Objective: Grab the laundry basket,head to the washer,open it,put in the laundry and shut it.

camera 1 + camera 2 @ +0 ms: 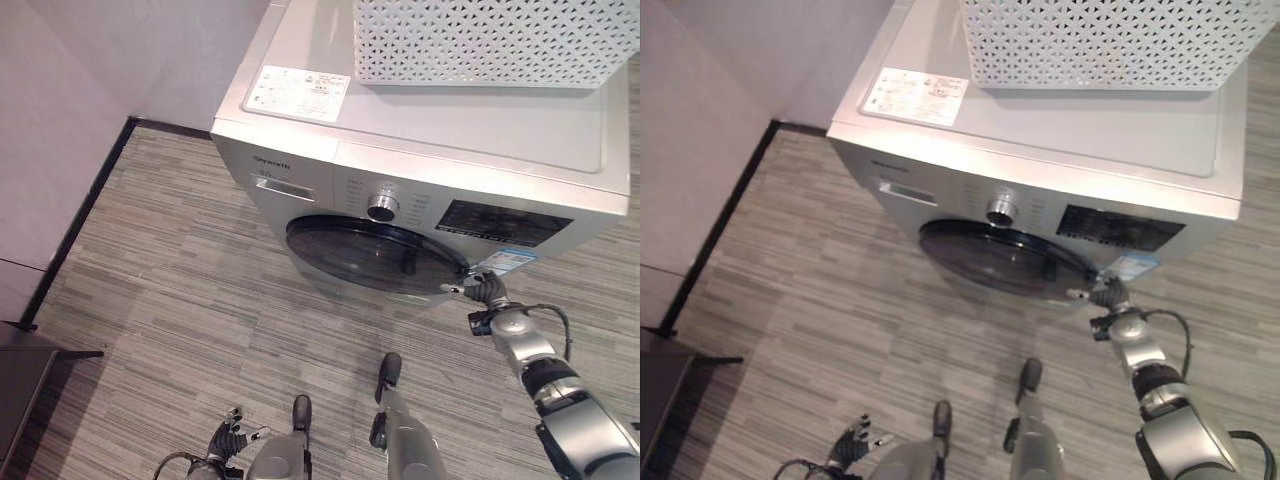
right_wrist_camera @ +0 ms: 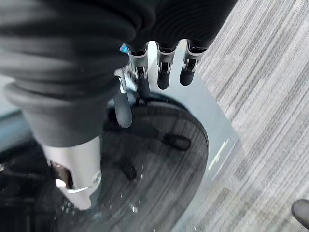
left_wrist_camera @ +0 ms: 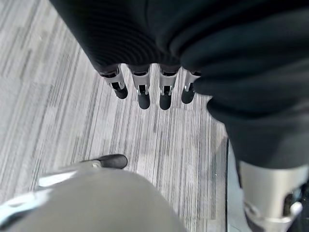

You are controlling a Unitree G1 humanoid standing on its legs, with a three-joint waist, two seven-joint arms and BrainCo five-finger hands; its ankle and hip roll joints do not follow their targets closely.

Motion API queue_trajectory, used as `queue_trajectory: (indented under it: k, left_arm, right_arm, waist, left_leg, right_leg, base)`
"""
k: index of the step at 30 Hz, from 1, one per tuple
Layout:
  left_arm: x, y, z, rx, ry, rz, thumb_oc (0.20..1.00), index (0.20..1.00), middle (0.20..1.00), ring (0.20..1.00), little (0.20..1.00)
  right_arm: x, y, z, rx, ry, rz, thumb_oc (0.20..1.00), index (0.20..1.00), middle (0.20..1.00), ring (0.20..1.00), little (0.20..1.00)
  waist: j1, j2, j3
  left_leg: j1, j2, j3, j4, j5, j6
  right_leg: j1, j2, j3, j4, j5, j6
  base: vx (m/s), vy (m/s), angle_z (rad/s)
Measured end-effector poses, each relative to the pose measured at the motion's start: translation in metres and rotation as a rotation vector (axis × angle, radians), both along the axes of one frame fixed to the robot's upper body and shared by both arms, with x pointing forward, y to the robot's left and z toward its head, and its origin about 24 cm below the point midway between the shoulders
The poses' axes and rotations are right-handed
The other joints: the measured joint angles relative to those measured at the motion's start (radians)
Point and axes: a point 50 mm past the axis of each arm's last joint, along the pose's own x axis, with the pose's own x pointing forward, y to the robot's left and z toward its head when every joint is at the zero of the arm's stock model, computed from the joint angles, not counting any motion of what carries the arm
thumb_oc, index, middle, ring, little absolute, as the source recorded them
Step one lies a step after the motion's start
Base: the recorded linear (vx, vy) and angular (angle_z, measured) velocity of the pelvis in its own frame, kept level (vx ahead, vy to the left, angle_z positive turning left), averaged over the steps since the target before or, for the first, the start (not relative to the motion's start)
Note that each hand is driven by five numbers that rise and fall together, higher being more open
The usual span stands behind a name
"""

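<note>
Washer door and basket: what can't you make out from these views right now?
- Basket: its top is cut off by the eye views' upper edge, so its contents are hidden.
- Door: the dark glass hides the drum inside.
- Panel: too small to read.

Striped grey carpet [image 1: 200, 300], dark skirting [image 1: 75, 225], pale wall [image 1: 60, 90]

- A white laundry basket [image 1: 490, 40] with perforated lattice walls is seen upright on top of the washer, at the upper right of the frame.
- The silver front-loading washer [image 1: 420, 130] is placed at upper centre on striped grey flooring.
- Its round dark glass door [image 1: 370, 255] is shown closed, below the control knob.
</note>
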Motion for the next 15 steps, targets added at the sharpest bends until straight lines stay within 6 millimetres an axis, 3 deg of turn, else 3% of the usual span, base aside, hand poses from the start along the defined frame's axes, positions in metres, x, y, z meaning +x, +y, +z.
queue_trajectory:
  k: [8,10,12,15]
  left_arm:
    - [0.007,0.008,0.006,-0.018,-0.037,0.058,1.000,1.000,1.000,1.000,1.000]
    - [0.006,0.009,0.005,-0.016,-0.034,0.060,1.000,1.000,1.000,1.000,1.000]
    - [0.009,0.011,0.008,-0.013,-0.051,0.057,1.000,1.000,1.000,1.000,1.000]
    - [0.010,0.015,0.011,-0.004,-0.062,0.049,1.000,1.000,1.000,1.000,1.000]
  right_arm:
    - [0.008,-0.001,0.003,-0.014,0.014,-0.023,1.000,1.000,1.000,1.000,1.000]
    - [0.011,-0.007,0.006,-0.039,0.035,-0.055,1.000,1.000,1.000,1.000,1.000]
    - [0.014,-0.019,0.013,-0.068,0.039,-0.091,1.000,1.000,1.000,1.000,1.000]
    - [0.014,-0.041,0.026,-0.145,0.076,-0.121,1.000,1.000,1.000,1.000,1.000]
  waist:
    - [0.029,-0.027,0.003]
    - [0.040,-0.026,0.003]
    - [0.045,-0.019,-0.001]
    - [0.074,-0.013,0.000]
  left_leg:
    - [-0.069,0.004,-0.046,0.018,0.007,-0.008]
    - [-0.082,0.010,-0.078,0.017,0.006,-0.009]
    - [-0.116,0.019,-0.120,0.013,0.003,-0.012]
    - [-0.149,0.025,-0.135,0.013,0.004,-0.013]
  right_leg:
    - [-0.040,0.000,-0.011,0.000,-0.007,-0.003]
    - [-0.042,0.006,-0.014,-0.001,-0.012,0.004]
    - [-0.065,0.019,-0.015,0.000,-0.042,0.045]
    - [-0.087,0.023,-0.023,-0.001,-0.046,0.050]
  base:
    - [-0.02,-0.012,0.12]
    - [0.00,-0.042,0.26]
    - [0.01,-0.016,0.34]
    - [0.02,-0.011,0.26]
